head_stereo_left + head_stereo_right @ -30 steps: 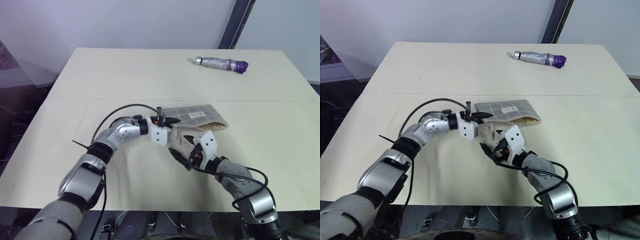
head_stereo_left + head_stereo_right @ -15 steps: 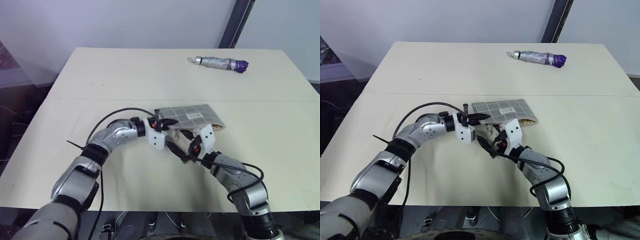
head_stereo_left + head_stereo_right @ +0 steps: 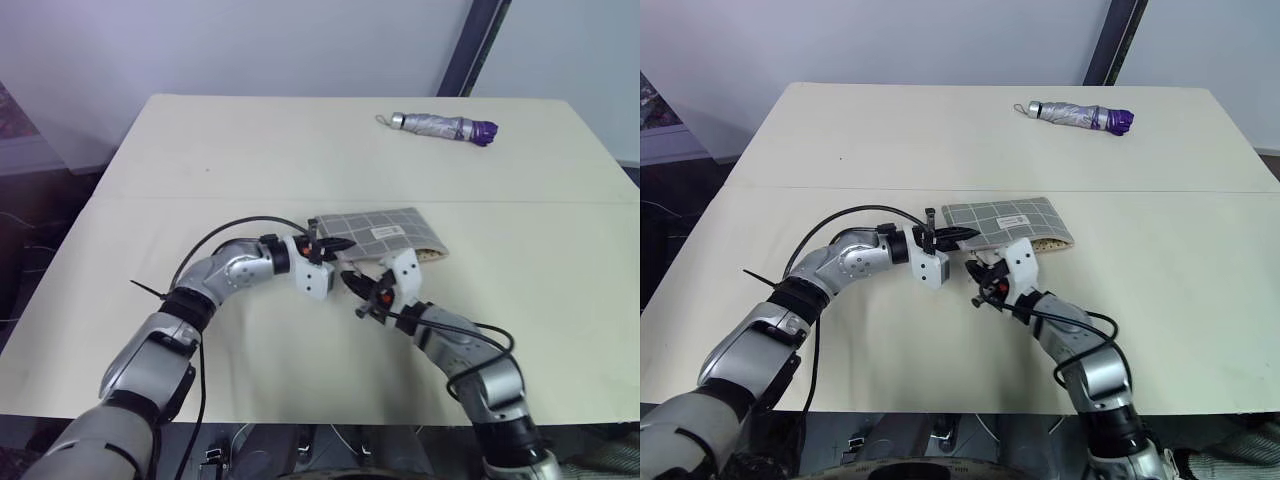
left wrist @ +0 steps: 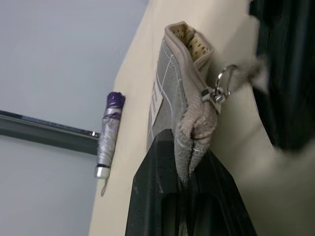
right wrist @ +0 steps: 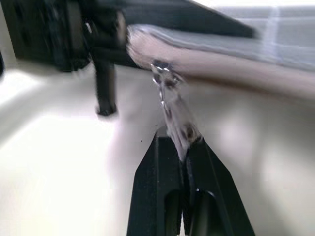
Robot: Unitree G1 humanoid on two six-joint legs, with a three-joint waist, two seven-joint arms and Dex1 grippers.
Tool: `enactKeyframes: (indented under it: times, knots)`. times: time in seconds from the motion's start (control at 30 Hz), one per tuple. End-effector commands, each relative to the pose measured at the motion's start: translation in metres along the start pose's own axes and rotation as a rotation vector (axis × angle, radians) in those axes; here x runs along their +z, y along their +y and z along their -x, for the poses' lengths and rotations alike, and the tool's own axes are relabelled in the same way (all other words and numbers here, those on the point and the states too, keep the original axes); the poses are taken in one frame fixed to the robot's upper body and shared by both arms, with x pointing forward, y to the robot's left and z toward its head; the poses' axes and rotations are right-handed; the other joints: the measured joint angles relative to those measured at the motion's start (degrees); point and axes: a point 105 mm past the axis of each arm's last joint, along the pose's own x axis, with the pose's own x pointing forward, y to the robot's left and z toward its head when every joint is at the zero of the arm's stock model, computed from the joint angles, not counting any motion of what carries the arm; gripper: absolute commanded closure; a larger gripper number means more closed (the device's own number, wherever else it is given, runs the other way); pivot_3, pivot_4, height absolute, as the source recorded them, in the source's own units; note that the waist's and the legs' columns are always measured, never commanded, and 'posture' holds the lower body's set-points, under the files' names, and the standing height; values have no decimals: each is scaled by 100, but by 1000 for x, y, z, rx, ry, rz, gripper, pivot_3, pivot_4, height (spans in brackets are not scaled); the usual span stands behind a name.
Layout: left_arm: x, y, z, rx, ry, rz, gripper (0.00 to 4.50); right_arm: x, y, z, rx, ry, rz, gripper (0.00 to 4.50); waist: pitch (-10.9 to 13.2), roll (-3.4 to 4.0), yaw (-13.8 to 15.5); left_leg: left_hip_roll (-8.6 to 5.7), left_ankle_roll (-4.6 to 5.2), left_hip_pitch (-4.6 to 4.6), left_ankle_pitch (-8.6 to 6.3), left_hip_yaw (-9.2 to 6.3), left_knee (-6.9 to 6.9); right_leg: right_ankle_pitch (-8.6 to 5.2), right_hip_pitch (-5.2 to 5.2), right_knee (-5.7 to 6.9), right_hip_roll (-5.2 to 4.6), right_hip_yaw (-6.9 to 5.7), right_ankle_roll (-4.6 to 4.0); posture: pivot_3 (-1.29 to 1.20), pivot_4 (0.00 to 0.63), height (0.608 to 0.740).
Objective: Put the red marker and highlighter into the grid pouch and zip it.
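The grid pouch (image 3: 385,232) lies mid-worktop (image 3: 200,150), well short of the umbrella (image 3: 443,128). The left gripper (image 4: 183,167) pinches its near end; the right gripper (image 5: 181,147) has its jaws pressed on the zipper tab (image 5: 173,115). No marker or highlighter lies out, so probably only zipping remains, the far end gaping.

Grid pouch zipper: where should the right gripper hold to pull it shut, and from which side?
Grip the zipper pull tab, coming from the pouch's near corner. It hangs loose off a small ring, free of the fabric. The right gripper is already shut on it, while the left gripper pinches that end of the grid pouch. Probably pull along the seam toward the open end.
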Motion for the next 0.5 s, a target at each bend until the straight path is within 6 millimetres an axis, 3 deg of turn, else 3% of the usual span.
enactKeyframes:
  times: [0.03,0.17,0.2,0.27,0.37,0.47,0.5]
  knots:
    - [-4,17,8,76,14,-3,4500,3,-31,32,-95,34,70,4447,0,0,2,0,0,0,0,0,0,0,1,0,0,0,0,0,150,740]
    - [-8,19,12,87,22,26,4500,1,-71,69,-213,100,138,4447,0,0,1,3,1,2,-1,-1,2,0,4,1,-1,-1,0,0,150,740]
    - [-10,20,15,93,20,51,4500,1,-91,86,-285,124,157,4447,0,0,1,4,1,2,-1,-1,3,0,5,2,-1,-1,1,0,150,740]
    - [-11,22,21,99,12,90,4500,-1,-111,110,-355,171,195,4447,0,0,4,6,1,3,0,-1,5,0,6,3,-1,-2,1,0,150,740]
    - [-15,23,25,100,21,130,4500,-7,-116,120,-367,219,211,4447,-1,0,-13,7,1,3,0,-1,4,0,6,3,-1,-2,1,0,150,740]
    - [-16,21,26,92,16,189,4500,-9,-109,117,-337,220,185,4447,-1,0,-15,11,0,3,0,-1,2,0,23,4,-1,0,1,0,150,740]
    - [-16,20,25,91,12,220,4169,-8,-106,113,-322,212,177,4483,-1,0,-11,12,0,3,1,-1,3,0,24,4,-1,0,1,0,150,740]
